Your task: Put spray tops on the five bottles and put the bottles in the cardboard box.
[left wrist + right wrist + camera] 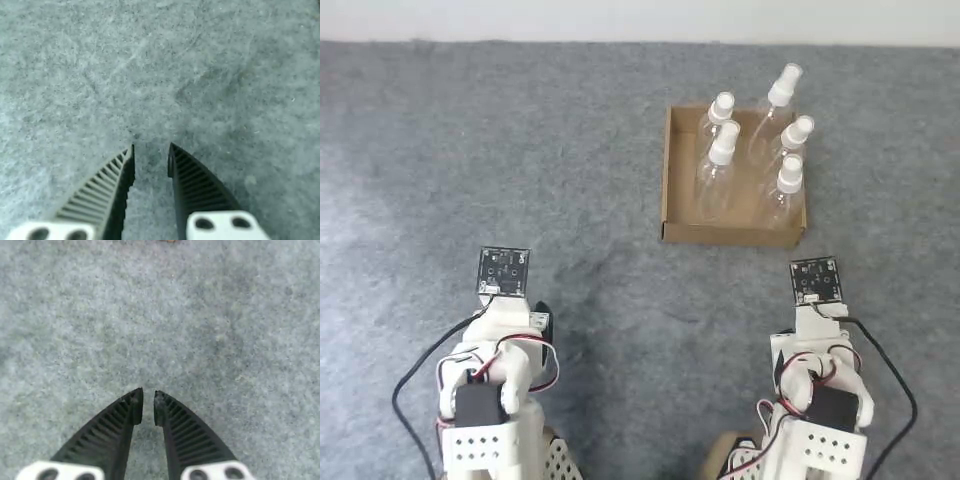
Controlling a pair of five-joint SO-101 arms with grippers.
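High view: cardboard box [667, 180] just right of centre on grey carpet [470, 140], w/ five clear bottles [716, 180] upright inside, each w/ a white spray top [723, 143]. Both arms sit at the near edge, well apart from the box. Wrist views, close over carpet: left gripper [150, 148] slightly spread, holding nothing; right gripper [148, 396] tips almost pressed together, holding nothing.

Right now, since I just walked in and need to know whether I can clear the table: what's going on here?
Nothing is being handled. All five bottles stand in the cardboard box, each with a white spray top on. Both arms sit at the near edge of the grey table cover. The left gripper, jaws slightly apart, and the right gripper, jaws almost together, hold nothing. From how things lie, the task looks finished.
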